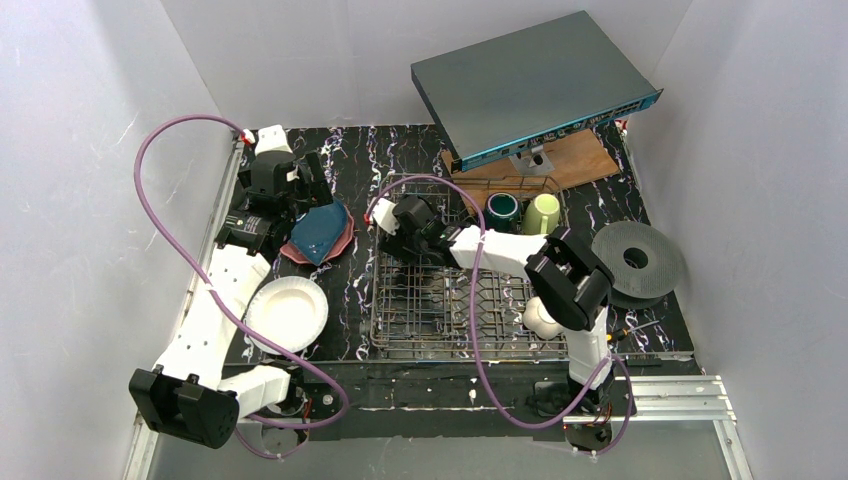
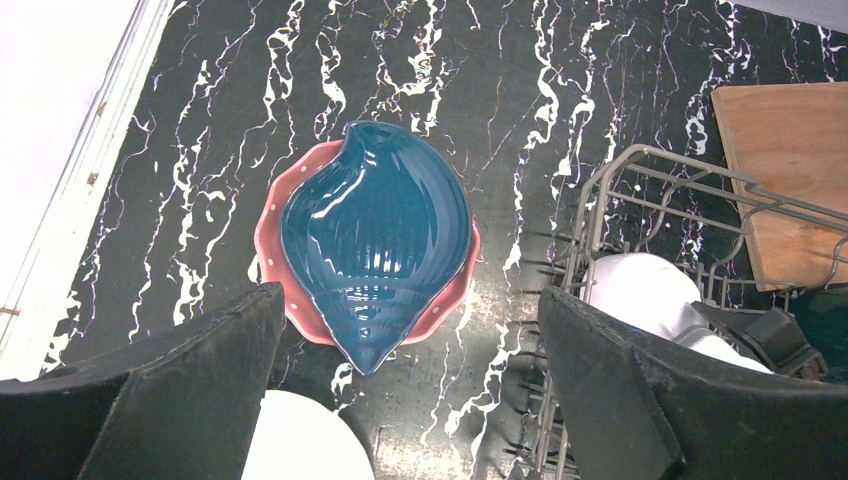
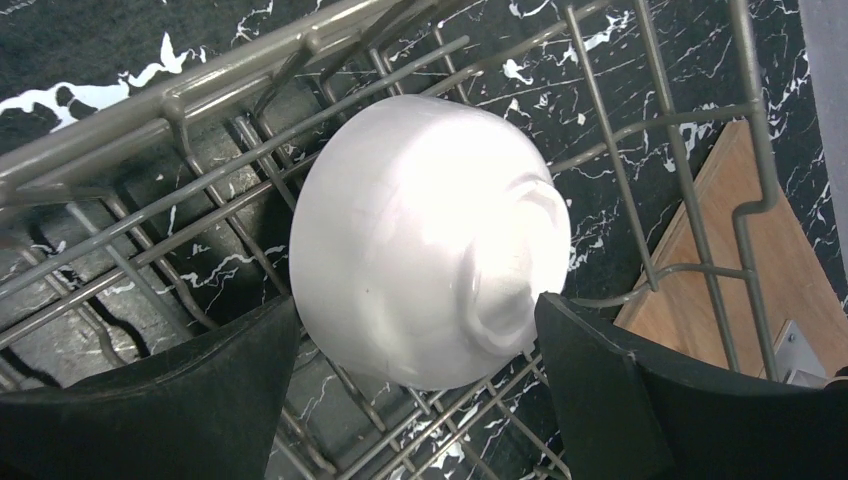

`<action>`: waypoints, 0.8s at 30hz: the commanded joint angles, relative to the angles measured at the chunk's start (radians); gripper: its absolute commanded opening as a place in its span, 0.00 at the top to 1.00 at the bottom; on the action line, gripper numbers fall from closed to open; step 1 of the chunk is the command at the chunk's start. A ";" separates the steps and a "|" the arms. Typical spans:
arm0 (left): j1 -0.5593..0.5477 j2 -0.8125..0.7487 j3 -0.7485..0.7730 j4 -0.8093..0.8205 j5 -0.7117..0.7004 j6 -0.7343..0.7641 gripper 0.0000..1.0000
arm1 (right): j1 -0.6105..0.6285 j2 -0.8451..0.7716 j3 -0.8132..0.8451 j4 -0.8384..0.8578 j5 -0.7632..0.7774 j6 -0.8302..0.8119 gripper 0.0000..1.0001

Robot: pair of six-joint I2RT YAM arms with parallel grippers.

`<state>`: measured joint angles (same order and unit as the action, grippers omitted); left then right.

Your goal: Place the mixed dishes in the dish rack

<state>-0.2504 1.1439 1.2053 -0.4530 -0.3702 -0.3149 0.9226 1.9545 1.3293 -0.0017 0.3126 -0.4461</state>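
Right gripper (image 3: 417, 298), jaws wide, straddles the white bowl (image 3: 420, 220) in the dish rack's (image 3: 175, 98) far-left corner: placing looks finished. Left gripper (image 2: 410, 292), equally wide, should next grasp the dark blue plate (image 2: 375, 235).

Top cam high, down over whole table (image 1: 345, 170); wrist cams close-up, downward; dish rack (image 1: 440, 310) in all 3.

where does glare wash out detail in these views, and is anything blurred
Right wrist view: the white ceramic bowl in the grey wire dish rack is blown out, its foot ring faint. Left wrist view: light streaks gloss the dark blue shell-shaped plate. Top external view: even light, no blur.
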 commanded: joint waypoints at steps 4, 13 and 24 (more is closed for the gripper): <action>0.011 0.018 -0.006 0.012 -0.016 0.007 0.02 | 0.000 -0.141 0.002 -0.022 -0.050 0.085 0.02; 0.012 0.051 -0.024 0.034 -0.050 0.036 0.02 | 0.004 -0.237 0.030 -0.126 -0.102 0.197 0.02; 0.076 0.219 0.033 -0.020 0.082 0.031 0.02 | 0.004 -0.733 -0.357 -0.203 -0.234 0.551 0.02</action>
<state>-0.2184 1.2751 1.1889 -0.4206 -0.3607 -0.2798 0.9234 1.3628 1.1046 -0.1955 0.1463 -0.0471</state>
